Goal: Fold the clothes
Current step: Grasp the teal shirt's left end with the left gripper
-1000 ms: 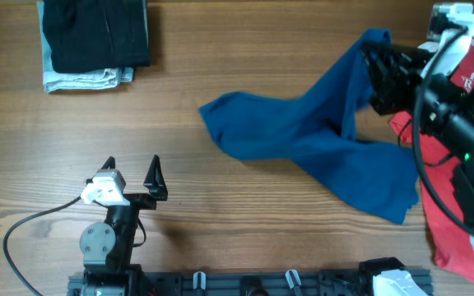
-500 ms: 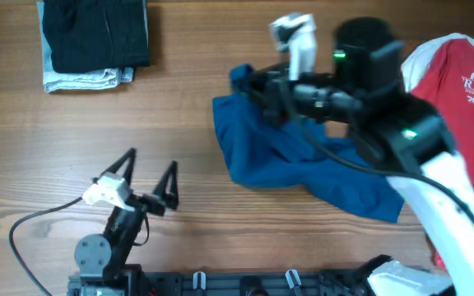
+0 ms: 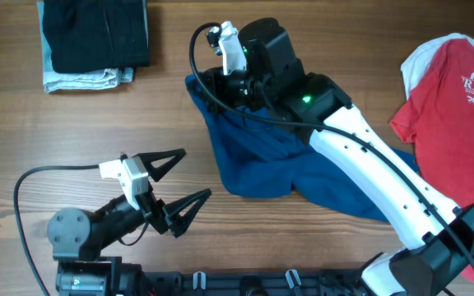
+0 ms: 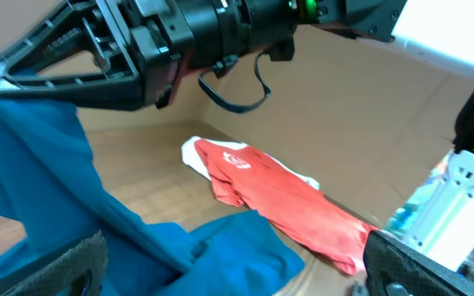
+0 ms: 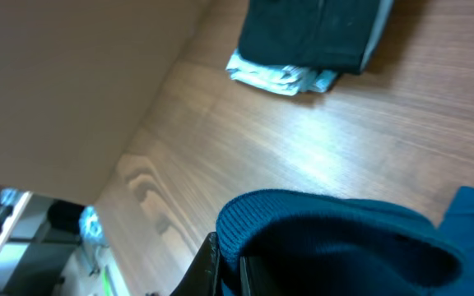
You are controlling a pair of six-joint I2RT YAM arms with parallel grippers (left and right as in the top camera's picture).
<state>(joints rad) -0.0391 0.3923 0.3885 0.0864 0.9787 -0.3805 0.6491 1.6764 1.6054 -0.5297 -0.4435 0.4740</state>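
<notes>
Overhead: the right gripper (image 3: 211,82) is pinching the upper edge of the dark blue shirt (image 3: 257,160) with its jaws pressed together. The rest of the cloth is trailing away behind it across the table (image 3: 72,123), partly under the arm. The left gripper (image 3: 192,174) is holding its fingers spread wide with nothing between them, and the shirt is lying just beyond its tips. The red T-shirt (image 3: 451,90) is lying well apart from both grippers, and a folded stack (image 3: 93,41) is sitting far off beyond the left gripper

Left wrist: the two pads (image 4: 64,265) are standing wide apart, blue cloth is hanging ahead from the right gripper above, and the red T-shirt is lying farther ahead

Right wrist: a ribbed blue hem is being clamped between the closed fingers (image 5: 214,267), and the folded stack is lying far ahead
</notes>
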